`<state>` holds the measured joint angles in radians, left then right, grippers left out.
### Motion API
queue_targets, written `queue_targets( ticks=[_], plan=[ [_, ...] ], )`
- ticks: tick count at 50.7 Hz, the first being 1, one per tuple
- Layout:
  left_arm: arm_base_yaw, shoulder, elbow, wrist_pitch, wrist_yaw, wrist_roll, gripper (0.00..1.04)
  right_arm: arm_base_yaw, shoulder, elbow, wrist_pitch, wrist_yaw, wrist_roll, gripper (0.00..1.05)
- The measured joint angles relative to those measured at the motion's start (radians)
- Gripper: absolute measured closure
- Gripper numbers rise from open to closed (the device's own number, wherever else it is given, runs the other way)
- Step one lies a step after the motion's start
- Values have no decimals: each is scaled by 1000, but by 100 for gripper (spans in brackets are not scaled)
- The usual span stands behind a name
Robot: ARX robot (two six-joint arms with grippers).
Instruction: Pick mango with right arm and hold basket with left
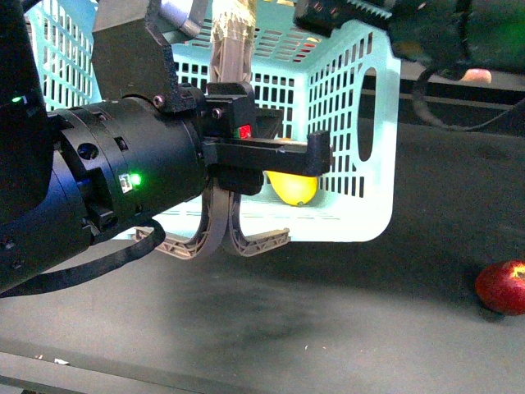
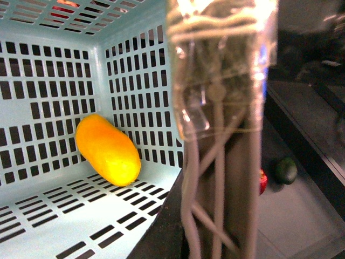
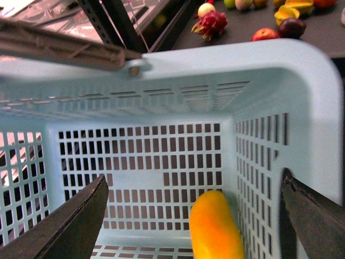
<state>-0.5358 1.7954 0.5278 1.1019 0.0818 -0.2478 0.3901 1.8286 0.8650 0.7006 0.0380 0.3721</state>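
Note:
The turquoise basket [image 1: 344,123] hangs tilted above the dark table. My left gripper [image 1: 246,139] is shut on its tape-wrapped handle [image 1: 232,37], which fills the left wrist view [image 2: 221,108]. The yellow mango [image 1: 294,187] lies inside, in the bottom corner, and also shows in the left wrist view [image 2: 108,150]. My right arm [image 1: 443,33] reaches over the basket's top rim. In the right wrist view my right gripper [image 3: 188,226] is open and empty, with its fingers [image 3: 59,226] spread wide above the mango [image 3: 215,229], not touching it. The second handle [image 3: 64,46] lies along the far rim.
A red apple [image 1: 502,287] lies on the table at the right. A dark green fruit [image 2: 286,170] sits beside it in the left wrist view. A dragon fruit [image 3: 211,24] and several other fruits lie beyond the basket. The basket wall [image 3: 259,162] stands close to one right finger.

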Motion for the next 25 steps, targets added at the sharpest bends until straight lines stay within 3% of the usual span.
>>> queue_targets(
  ticks=[25],
  plan=[
    [2,0,0,0,2,4,100,-213,-578,-388,-52,-23,7,8]
  ],
)
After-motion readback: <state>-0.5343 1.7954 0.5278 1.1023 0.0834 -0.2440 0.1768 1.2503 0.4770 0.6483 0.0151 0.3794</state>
